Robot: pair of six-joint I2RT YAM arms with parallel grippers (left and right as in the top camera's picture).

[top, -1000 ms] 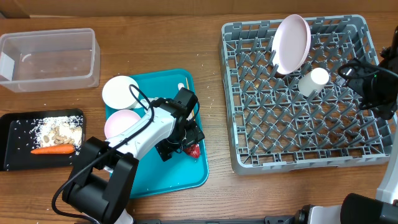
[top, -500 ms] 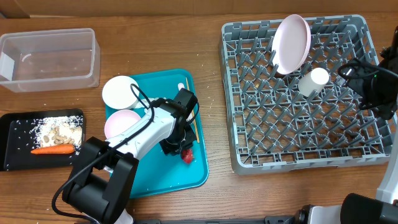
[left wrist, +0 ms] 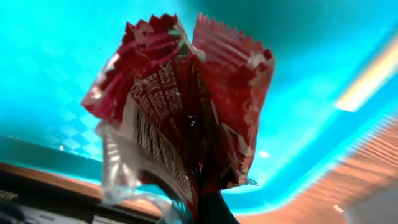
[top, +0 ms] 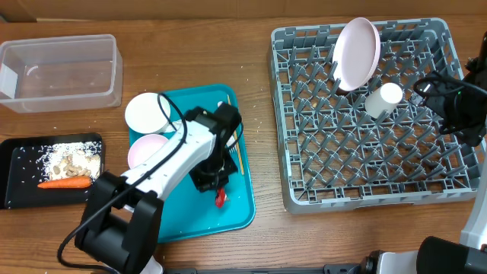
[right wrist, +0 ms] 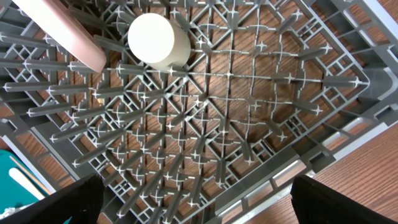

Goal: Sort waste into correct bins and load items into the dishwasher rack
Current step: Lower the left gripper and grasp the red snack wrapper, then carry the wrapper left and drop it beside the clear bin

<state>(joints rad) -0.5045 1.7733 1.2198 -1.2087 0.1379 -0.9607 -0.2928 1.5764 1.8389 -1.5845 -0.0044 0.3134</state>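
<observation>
A small red crinkled snack wrapper (left wrist: 186, 106) fills the left wrist view, pinched at its lower end by my left gripper (left wrist: 205, 208), which is shut on it. From overhead the wrapper (top: 220, 198) hangs just below the left gripper (top: 215, 185) over the teal tray (top: 240, 217). My right gripper (right wrist: 199, 208) stands open above the grey dishwasher rack (right wrist: 323, 155), with nothing between its fingers. In the rack (top: 365, 199) stand a pink plate (top: 358, 53) and a white cup (top: 383, 100).
A white bowl (top: 146, 113), a pink bowl (top: 144, 151) and a wooden chopstick (top: 235, 156) lie on the teal tray. The black tray (top: 15, 175) at left holds a carrot (top: 65, 183) and food scraps (top: 76, 160). A clear tub (top: 61, 72) stands at the back left.
My left gripper has shut on the red wrapper and drawn it a little left and toward the tray's front. The right arm has not moved.
</observation>
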